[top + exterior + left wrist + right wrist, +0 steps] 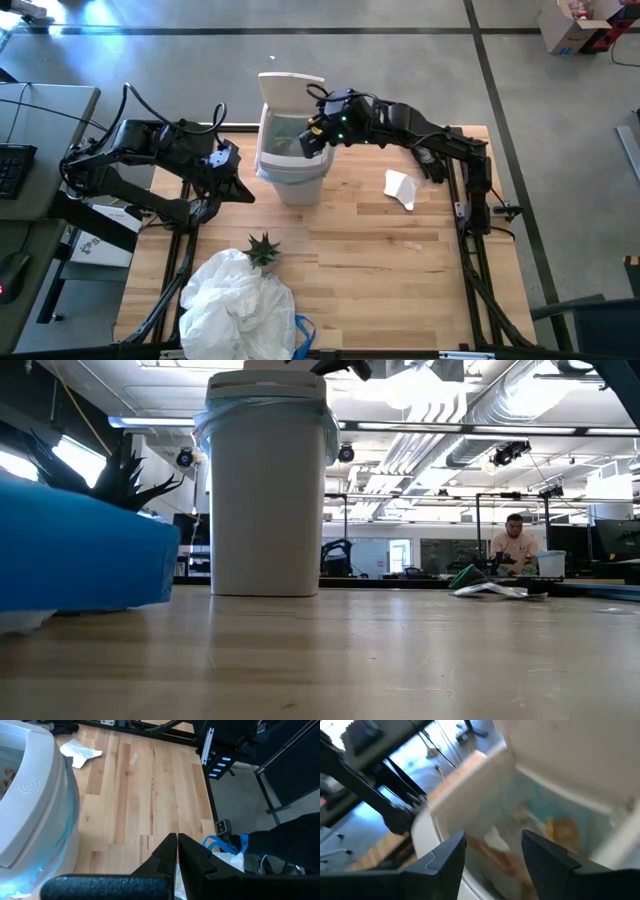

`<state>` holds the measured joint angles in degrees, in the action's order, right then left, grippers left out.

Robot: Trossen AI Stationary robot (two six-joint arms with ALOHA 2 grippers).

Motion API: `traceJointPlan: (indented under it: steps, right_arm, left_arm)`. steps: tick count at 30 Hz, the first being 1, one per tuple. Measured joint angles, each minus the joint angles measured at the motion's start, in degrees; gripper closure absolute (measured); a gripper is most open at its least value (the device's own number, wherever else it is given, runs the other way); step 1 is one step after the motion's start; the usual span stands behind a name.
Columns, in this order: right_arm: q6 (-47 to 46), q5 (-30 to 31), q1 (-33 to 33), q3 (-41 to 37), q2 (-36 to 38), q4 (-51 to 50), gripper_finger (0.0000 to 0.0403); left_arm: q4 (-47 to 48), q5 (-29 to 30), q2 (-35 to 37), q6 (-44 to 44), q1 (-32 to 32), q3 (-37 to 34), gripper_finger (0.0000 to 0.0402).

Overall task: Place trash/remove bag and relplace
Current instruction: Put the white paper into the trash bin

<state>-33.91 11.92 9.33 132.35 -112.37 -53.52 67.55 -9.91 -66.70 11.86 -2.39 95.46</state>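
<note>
Right claw point(312, 137) poised directly above the open mouth of the tall white plastic bin point(292, 170), dark fingers point(445, 857) spread apart with nothing between them; straight below, inside the thin translucent light-blue liner bag point(555, 800), crumpled brown paper pieces point(560, 832) lying at the bottom beside pale scraps, apparently dropped clear; bin lid tipped up on the far side.

Outward across the wooden bench point(370, 250): one white crumpled paper scrap point(400, 189) lying flat toward the right arm's base, well apart from the bin, long axis running roughly from the bin side toward the front edge; far nearer to the right claw than to the left; probably the next pickup, needing a swing out from the bin and down.

Left claw point(238, 190) hanging just beside the bin's left wall, fingers pressed together, empty, waiting.

Farther out, near the front edge: small green spiky potted plant point(263, 248), and touching it a heap of white crinkly plastic point(235, 300) with a blue strap at its edge, closer to the left arm.
</note>
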Motion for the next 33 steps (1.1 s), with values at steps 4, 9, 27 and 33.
traceJointPlan:
  steps: [4,9,27,33]
  right_arm:
    - [-0.6,3.2,-2.5,0.9,0.9,-8.5,0.0222]
    - [-3.1,12.0,-8.1,1.7,3.7,-21.3,0.0222]
    - [-36.4,11.6,-23.9,-22.4,8.4,-36.4,0.0222]
    - [-47.9,3.4,-27.9,-36.7,8.5,-35.6,0.0222]
  left_arm:
    - [0.0,0.1,0.0,0.1,-0.7,0.0,0.0402]
    - [0.0,0.3,0.0,0.0,-1.6,0.0,0.0402]
    - [-3.8,1.1,-3.0,-0.5,-2.9,0.0,0.0402]
    - [-4.6,-1.3,-8.5,-2.1,-5.0,0.0,0.0402]
